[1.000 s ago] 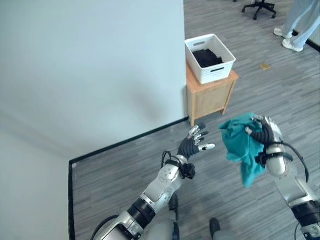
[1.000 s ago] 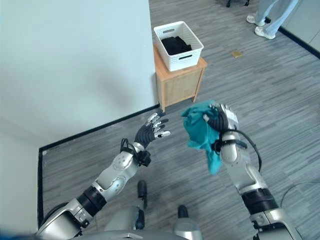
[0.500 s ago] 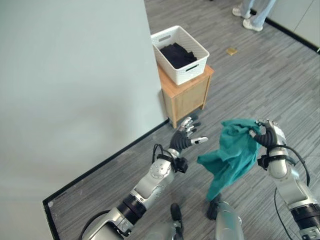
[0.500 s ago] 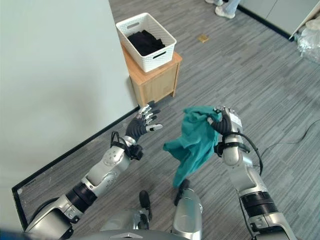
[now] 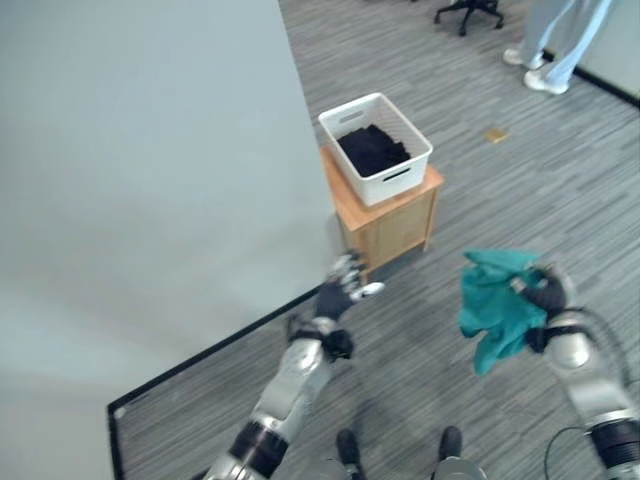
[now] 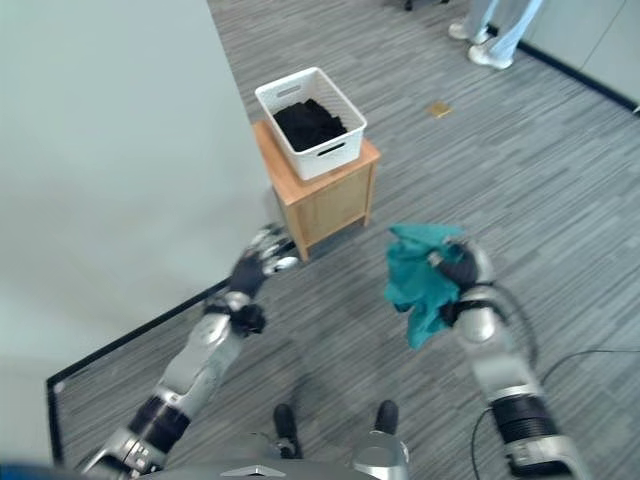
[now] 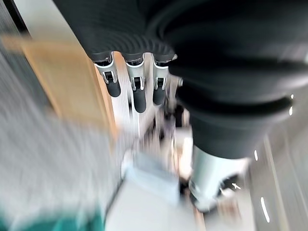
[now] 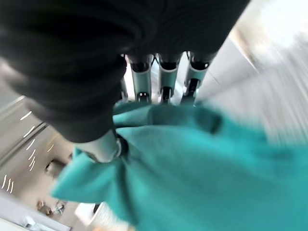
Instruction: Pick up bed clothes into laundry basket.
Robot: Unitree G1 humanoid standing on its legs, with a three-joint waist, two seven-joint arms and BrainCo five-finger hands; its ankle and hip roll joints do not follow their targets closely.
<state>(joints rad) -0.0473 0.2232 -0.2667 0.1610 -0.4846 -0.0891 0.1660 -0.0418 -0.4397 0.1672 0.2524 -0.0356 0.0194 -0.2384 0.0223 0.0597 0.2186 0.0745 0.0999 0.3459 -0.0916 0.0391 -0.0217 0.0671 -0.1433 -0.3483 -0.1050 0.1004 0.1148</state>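
Right eye view: right robot hand (image 6: 462, 272) grips teal garment (image 6: 418, 283); left robot hand (image 6: 258, 262) spread empty.

One teal cloth (image 5: 495, 305), one white basket (image 5: 377, 150), one wooden cabinet (image 5: 390, 222), one person (image 5: 560, 40).

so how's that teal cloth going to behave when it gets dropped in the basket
Likely floppy: the teal cloth hangs in loose folds below the right hand gripping it. Probably light, since one hand carries it bunched. It may drape over the white basket rim rather than fall neatly onto the dark clothes.
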